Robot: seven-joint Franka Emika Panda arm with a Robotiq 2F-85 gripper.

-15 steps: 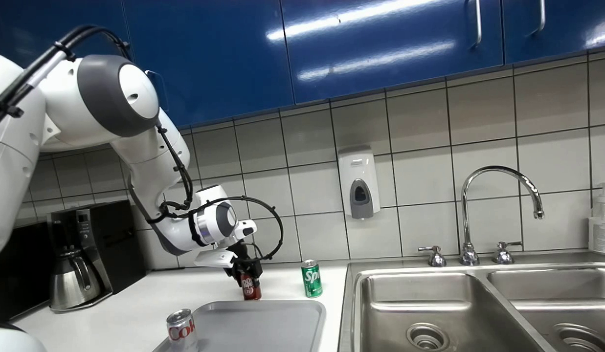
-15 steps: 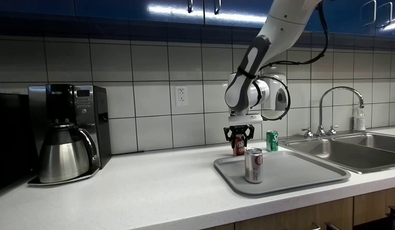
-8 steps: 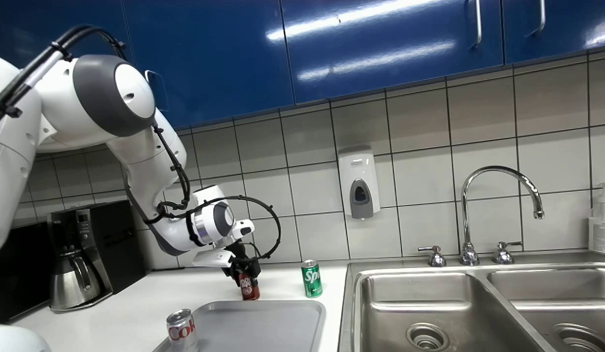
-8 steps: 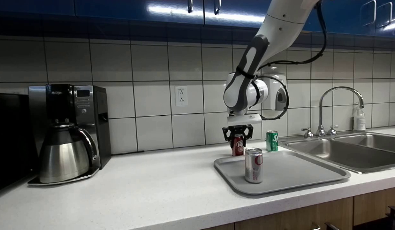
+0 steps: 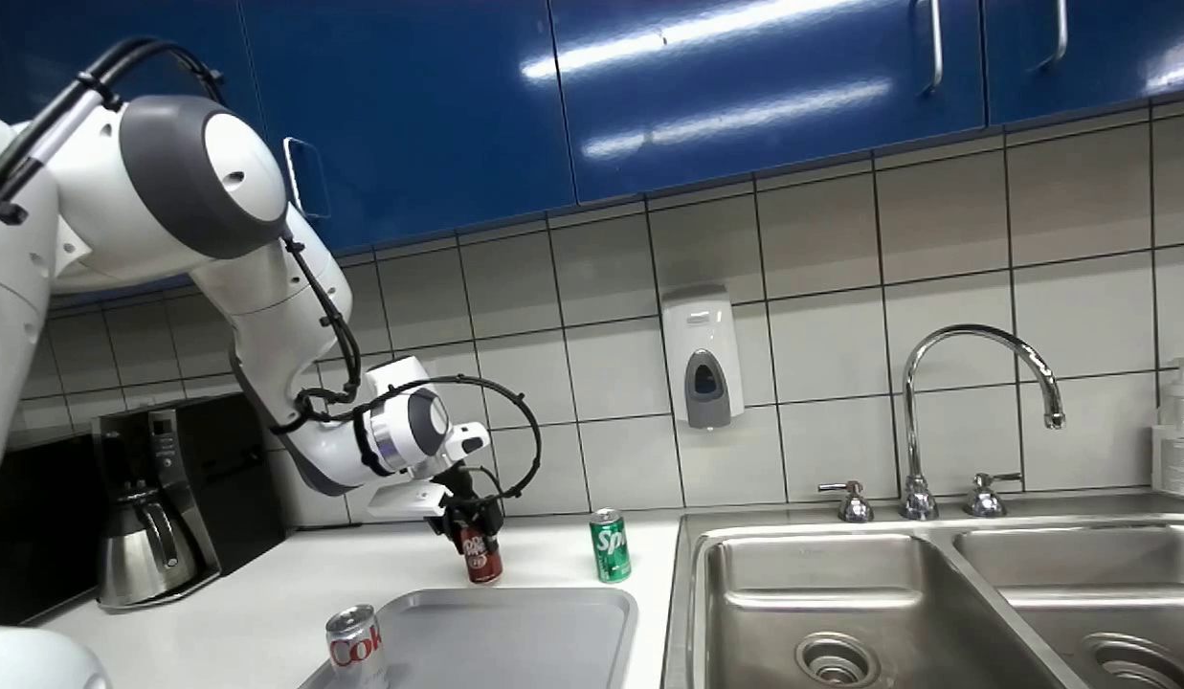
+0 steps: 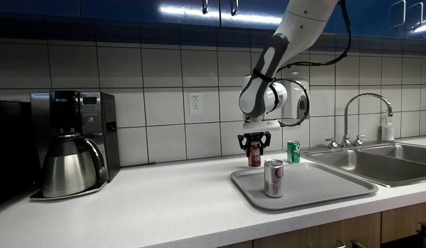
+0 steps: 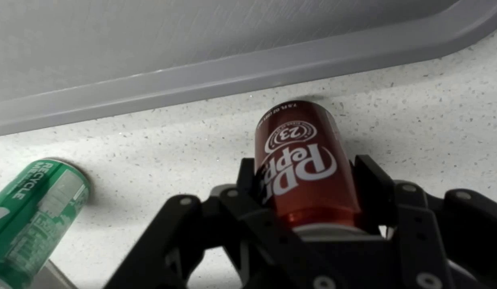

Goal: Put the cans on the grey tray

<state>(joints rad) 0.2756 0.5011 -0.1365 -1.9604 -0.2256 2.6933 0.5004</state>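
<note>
My gripper [image 6: 255,151] is shut on the dark red can [image 6: 255,160], with a black finger pressed on each side of it in the wrist view [image 7: 300,152]. The can is near upright, just behind the grey tray's back rim; I cannot tell whether its base clears the counter. The grey tray [image 6: 323,187] lies on the counter and its rim shows in the wrist view [image 7: 216,82]. The silver-white can [image 6: 273,181] stands upright on the tray's near left part. The green can [image 6: 293,152] stands on the counter behind the tray, apart from my gripper.
A steel double sink [image 6: 350,165] with a curved faucet [image 5: 974,330] lies to the right of the tray. A coffee maker with a steel pot [image 6: 73,168] stands at the left. The tiled wall is close behind the cans, and blue cabinets [image 5: 410,115] hang above.
My gripper and the dark red can have moved together a little to the left in both exterior views, and slightly up in the picture. The other cans and the tray have not moved.
</note>
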